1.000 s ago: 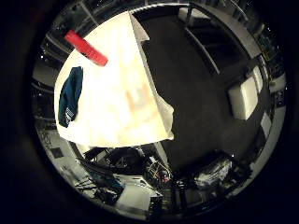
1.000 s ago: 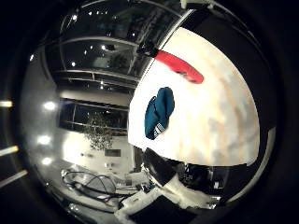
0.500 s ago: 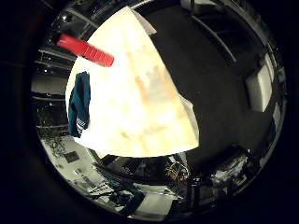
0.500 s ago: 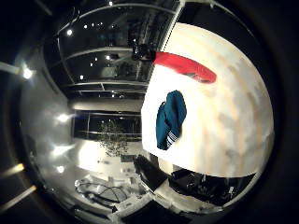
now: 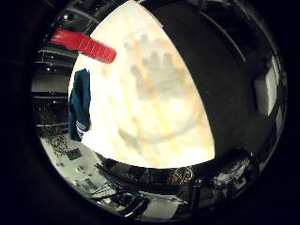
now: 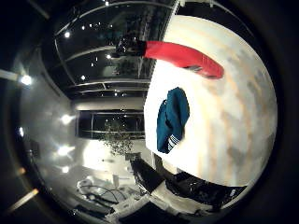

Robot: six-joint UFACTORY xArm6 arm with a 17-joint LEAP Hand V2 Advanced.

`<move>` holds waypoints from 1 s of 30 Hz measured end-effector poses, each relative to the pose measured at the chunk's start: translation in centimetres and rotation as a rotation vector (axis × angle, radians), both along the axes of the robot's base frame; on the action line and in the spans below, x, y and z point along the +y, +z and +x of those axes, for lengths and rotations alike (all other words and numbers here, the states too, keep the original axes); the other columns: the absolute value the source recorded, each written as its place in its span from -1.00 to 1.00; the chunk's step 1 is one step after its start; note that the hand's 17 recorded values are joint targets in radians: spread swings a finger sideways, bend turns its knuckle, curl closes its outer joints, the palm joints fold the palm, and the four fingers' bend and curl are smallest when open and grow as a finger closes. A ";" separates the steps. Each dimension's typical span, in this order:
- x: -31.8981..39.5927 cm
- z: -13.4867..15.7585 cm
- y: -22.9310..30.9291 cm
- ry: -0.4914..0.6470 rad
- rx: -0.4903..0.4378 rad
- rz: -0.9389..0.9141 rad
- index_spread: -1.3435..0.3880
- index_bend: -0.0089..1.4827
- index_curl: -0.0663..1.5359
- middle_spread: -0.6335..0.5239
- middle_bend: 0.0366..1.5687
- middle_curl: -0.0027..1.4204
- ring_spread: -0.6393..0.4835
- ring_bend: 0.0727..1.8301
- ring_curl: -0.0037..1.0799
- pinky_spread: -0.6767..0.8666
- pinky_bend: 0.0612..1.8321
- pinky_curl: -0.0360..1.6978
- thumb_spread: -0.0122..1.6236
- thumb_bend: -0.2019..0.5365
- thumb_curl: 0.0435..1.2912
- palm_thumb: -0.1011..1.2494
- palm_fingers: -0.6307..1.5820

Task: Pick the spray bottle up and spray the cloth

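A red spray bottle (image 6: 183, 56) with a dark nozzle head stands upright on a pale wooden table (image 6: 234, 121), near one edge. It also shows in the little finger side view (image 5: 82, 44). A dark teal cloth (image 6: 171, 118) with a white trim lies crumpled on the table a short way from the bottle, near the table's edge; the little finger side view shows it too (image 5: 80, 103).
Past the table's edge the thumb side view shows a dark room with ceiling lights and a plant (image 6: 120, 140). The little finger side view shows dark floor (image 5: 234, 56) beside the table and clutter below its edge.
The table, bottle and cloth fill more of both views than before; the camera has come closer to the table. The bottle and cloth are as they were.
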State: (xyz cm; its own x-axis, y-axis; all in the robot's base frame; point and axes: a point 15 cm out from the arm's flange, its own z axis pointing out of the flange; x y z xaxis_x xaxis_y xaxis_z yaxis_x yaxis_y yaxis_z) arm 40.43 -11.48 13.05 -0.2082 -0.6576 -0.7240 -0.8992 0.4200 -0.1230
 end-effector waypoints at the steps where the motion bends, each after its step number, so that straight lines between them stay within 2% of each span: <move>1: 0.0 0.1 -0.1 0.001 0.002 0.002 0.37 -0.80 -0.63 0.47 -0.80 -0.58 0.59 -0.74 -0.52 0.40 -0.56 -0.60 0.20 -0.53 -0.60 -0.30 -0.46; 19: 0.3 5.4 -3.1 0.024 0.005 -0.034 0.40 -0.79 -0.61 0.45 -0.78 -0.54 0.57 -0.74 -0.51 0.39 -0.60 -0.60 0.22 -0.53 -0.60 -0.29 -0.42; 30: 2.4 10.1 -2.6 0.045 -0.037 -0.014 0.42 -0.78 -0.60 0.43 -0.77 -0.53 0.54 -0.72 -0.50 0.36 -0.63 -0.60 0.23 -0.52 -0.60 -0.25 -0.38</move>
